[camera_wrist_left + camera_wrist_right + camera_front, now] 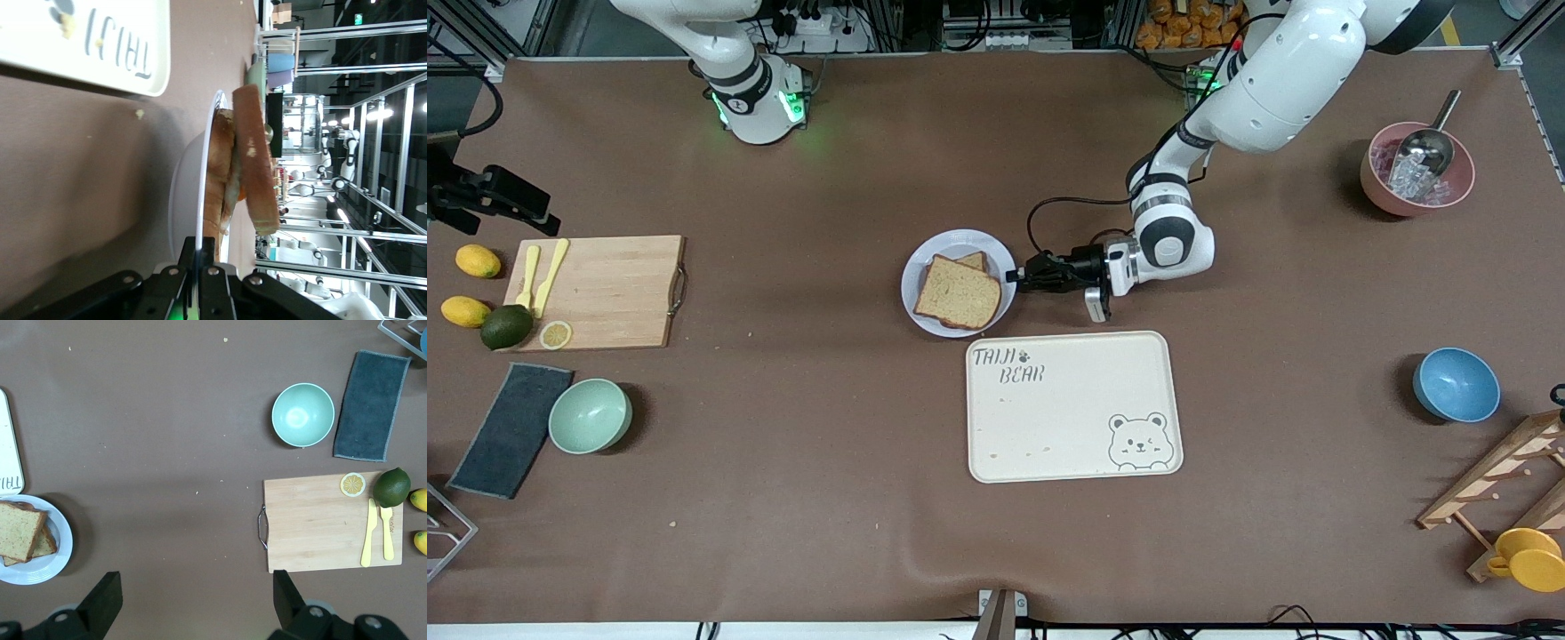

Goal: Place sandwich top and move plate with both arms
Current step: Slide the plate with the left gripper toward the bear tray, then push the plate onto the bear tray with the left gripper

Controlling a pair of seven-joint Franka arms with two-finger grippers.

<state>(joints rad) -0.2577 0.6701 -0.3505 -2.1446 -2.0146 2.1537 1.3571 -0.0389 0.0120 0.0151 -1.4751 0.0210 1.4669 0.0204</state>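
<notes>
The pale plate [951, 242] is held just above mid-table and holds a stacked sandwich. The sandwich top [959, 292], a plain tan slice, lies on the lower slice and filling, slightly askew. My left gripper [1014, 276] is level with the table and shut on the plate's rim at the side toward the left arm's end. The left wrist view shows the rim [215, 133] running between the closed fingers of the gripper [205, 250], with the top slice [257, 160] above. My right gripper [195, 597] is open and empty, high over the bare table between the plate [57, 540] and the cutting board.
The cream bear tray [1067, 418] lies just nearer the front camera than the plate. A cutting board [605, 289], green bowl [590, 415] and dark cloth [511, 428] are toward the right arm's end. A blue bowl [1456, 384] and pink bowl [1416, 169] are toward the left arm's end.
</notes>
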